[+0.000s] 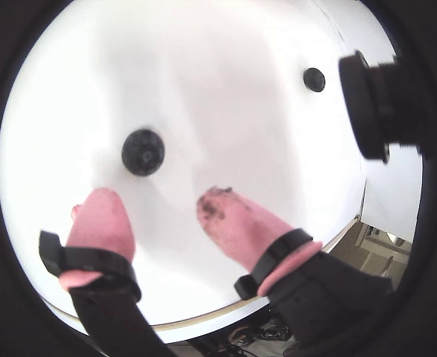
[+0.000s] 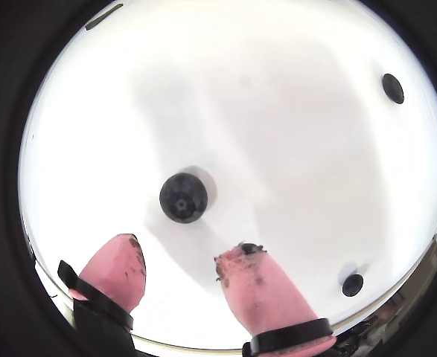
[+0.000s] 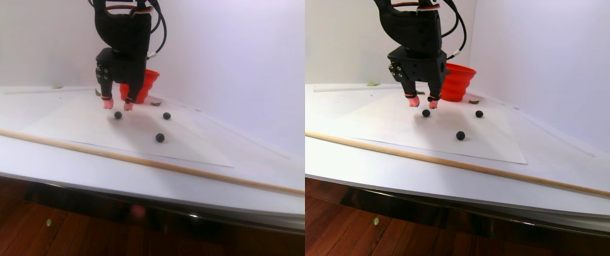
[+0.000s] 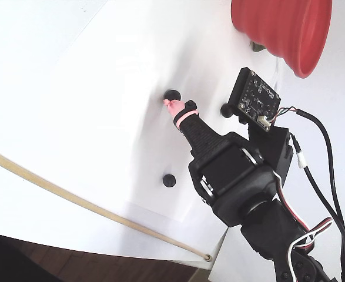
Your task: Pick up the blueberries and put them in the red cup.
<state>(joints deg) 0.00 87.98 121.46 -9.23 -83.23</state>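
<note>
1 blueberry (image 2: pixel 183 198) lies just ahead of the open hand (image 2: pixel 179 265).

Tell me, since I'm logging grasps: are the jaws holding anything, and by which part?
Nothing is held. The gripper is open, its jaws apart above a blueberry on the table.

The arm (image 4: pixel 243 182) is built of matte black printed housings, blocky around the wrist motor, with a small black circuit board (image 4: pixel 255 97) carrying tiny components mounted beside the gripper. The gripper (image 1: pixel 158 208) has two slim black fingers capped with rounded pink rubbery tips (image 2: pixel 259 286), each cap held on by a black band with a pink edge, and the caps are smudged with dark specks near their ends. Behind the gripper, black cables (image 4: pixel 322 155) and thinner red and white wires loop along the housing, and a row of small screws (image 3: pixel 99 72) shows on its side in the stereo pair view.
</note>
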